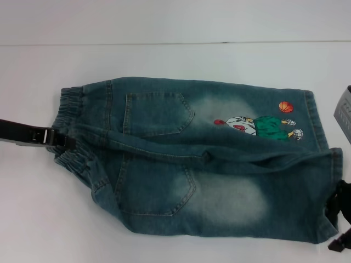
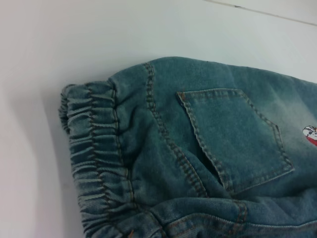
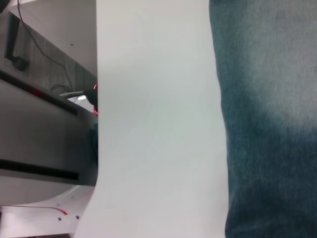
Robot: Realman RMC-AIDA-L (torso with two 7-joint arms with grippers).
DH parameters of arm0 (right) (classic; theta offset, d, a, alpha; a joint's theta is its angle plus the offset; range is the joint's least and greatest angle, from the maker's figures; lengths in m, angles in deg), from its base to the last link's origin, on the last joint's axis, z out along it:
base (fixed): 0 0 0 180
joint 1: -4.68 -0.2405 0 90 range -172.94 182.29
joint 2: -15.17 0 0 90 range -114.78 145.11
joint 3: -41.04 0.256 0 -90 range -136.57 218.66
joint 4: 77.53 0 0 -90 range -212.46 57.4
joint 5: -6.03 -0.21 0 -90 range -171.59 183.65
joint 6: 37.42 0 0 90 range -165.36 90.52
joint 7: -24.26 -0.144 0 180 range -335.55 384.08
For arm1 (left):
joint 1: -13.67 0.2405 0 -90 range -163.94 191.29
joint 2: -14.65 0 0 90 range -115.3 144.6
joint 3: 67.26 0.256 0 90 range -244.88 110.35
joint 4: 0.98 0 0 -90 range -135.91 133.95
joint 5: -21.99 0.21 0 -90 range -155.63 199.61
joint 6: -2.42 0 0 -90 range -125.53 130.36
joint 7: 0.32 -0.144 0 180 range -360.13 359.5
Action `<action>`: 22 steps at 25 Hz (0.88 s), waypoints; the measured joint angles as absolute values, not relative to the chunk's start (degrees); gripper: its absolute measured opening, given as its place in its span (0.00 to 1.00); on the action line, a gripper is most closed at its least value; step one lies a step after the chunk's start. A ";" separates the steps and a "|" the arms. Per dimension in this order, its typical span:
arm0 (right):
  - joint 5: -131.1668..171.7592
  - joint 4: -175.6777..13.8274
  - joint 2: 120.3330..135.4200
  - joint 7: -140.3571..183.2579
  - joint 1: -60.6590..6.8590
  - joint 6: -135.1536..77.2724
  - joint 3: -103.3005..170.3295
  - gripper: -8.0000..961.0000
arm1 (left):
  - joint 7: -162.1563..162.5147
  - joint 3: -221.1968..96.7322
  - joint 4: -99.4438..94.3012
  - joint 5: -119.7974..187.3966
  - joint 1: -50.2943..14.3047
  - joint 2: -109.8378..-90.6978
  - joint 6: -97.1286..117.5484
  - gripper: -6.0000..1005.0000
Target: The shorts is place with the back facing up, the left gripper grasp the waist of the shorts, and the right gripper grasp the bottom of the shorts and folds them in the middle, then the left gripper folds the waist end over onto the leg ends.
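The blue denim shorts (image 1: 181, 159) lie flat on the white table (image 1: 164, 60), back pockets up. The waist of the shorts (image 1: 74, 126) points left and the bottom of the shorts (image 1: 321, 137) points right, beside the cartoon print (image 1: 258, 126). My left gripper (image 1: 61, 140) reaches in from the left and is shut on the middle of the waistband, which bunches around it. My right gripper (image 1: 339, 216) sits at the near leg's hem corner, partly cut off by the frame. The left wrist view shows the elastic waist (image 2: 94, 148) and a pocket (image 2: 237, 139). Denim shows on the right in the right wrist view.
A ridge of fabric runs along the centre seam (image 1: 208, 156) between the two legs. A grey object (image 1: 344, 112) shows at the right edge. In the right wrist view the table's edge (image 3: 96, 148) drops off to the floor and cables beyond.
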State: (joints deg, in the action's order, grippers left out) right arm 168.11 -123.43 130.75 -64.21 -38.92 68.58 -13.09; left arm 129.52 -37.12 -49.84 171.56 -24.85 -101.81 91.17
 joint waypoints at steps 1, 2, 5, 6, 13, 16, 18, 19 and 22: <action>168.10 -123.43 130.88 -64.10 -38.92 68.02 -13.07 0.73 | 129.50 -37.12 -49.84 171.56 -24.85 -101.82 91.17 0.04; 168.09 -123.41 130.93 -63.95 -38.92 67.40 -13.05 0.72 | 129.49 -37.12 -49.84 171.56 -24.83 -101.84 91.16 0.04; 167.95 -123.18 130.96 -63.29 -38.92 66.75 -12.59 0.69 | 129.45 -37.12 -49.84 171.59 -24.76 -101.91 91.12 0.04; 167.87 -123.20 130.97 -63.07 -38.92 66.76 -12.46 0.65 | 129.45 -37.12 -49.84 171.59 -24.76 -101.93 91.09 0.04; 167.75 -123.14 131.15 -62.13 -38.80 66.40 -12.49 0.37 | 129.42 -37.12 -49.85 171.37 -24.65 -101.98 90.95 0.04; 167.74 -123.14 131.39 -61.60 -38.61 66.23 -12.47 0.22 | 129.41 -37.12 -49.84 171.34 -24.64 -101.98 90.92 0.04; 167.74 -123.15 131.45 -61.43 -38.53 66.11 -12.49 0.15 | 129.41 -37.12 -49.85 171.33 -24.65 -101.98 90.92 0.04; 167.74 -123.15 131.45 -61.32 -38.50 66.04 -12.48 0.12 | 129.39 -37.12 -49.84 171.32 -24.64 -101.98 90.92 0.04; 167.59 -123.10 131.41 -60.84 -38.37 65.96 -12.15 0.02 | 129.34 -37.11 -49.84 171.31 -24.64 -101.98 90.92 0.04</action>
